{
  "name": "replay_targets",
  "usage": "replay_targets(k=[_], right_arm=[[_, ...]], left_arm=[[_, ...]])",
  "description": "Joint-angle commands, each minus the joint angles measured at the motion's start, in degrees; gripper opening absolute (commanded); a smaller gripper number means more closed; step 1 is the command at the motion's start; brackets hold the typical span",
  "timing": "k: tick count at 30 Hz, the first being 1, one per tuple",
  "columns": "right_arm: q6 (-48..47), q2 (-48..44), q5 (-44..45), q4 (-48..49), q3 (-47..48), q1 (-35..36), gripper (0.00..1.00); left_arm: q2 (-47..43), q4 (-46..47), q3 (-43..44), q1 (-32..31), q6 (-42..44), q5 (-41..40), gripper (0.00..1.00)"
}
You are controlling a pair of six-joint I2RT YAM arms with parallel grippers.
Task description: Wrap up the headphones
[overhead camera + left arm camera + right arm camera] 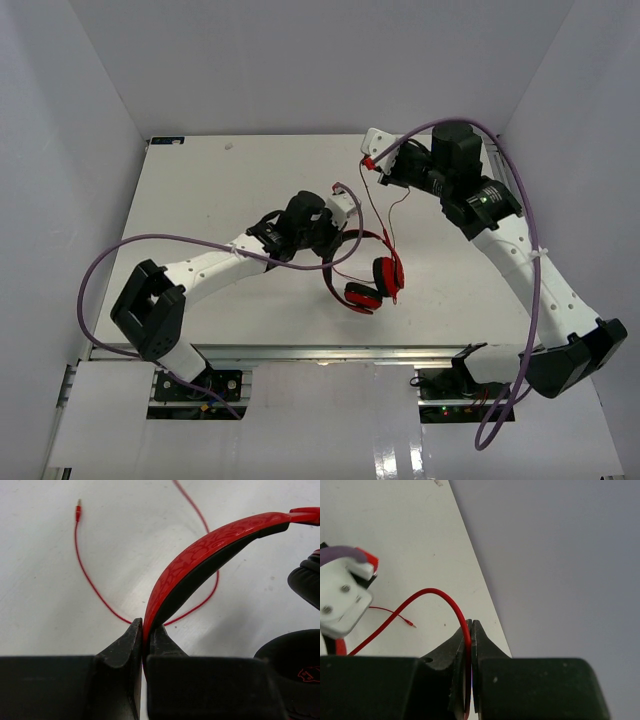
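Red headphones with black ear pads sit near the middle of a white table. The left gripper is clenched on their red headband. Their thin red cable arcs toward the table's far edge, where the right gripper pinches it tight. The cable's gold-tipped plug is free of both grippers

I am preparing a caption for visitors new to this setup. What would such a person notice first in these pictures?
The red headphones stand out near the middle of the white table, their headband pinched in the shut left gripper. Their thin red cable runs to the right gripper, shut on it near the table's far edge, while the plug lies free on the table.
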Motion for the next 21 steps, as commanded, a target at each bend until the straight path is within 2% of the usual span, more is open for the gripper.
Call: replay_targets(k=[1, 7, 13, 21], right_arm=[[1.7, 1.7, 3.6, 4.8, 1.7, 0.1, 0.08], [4.2, 3.7, 10.3, 6.8, 0.4, -1.2, 0.08], [7.3, 3.4, 9.5, 6.6, -0.4, -5.7, 0.08], [10.0, 2.6, 9.0, 6.6, -4.2, -7.8, 0.08]], left_arm=[[-1.0, 2.8, 1.2, -2.7, -0.3, 3.4, 0.0], [-4.0, 2.8, 0.1, -4.8, -0.8, 4.0, 0.0], [-9.8, 3.0, -5.8, -5.5, -1.7, 3.5, 0.0], [-16.5, 4.2, -9.8, -6.1, -2.9, 5.1, 0.0]])
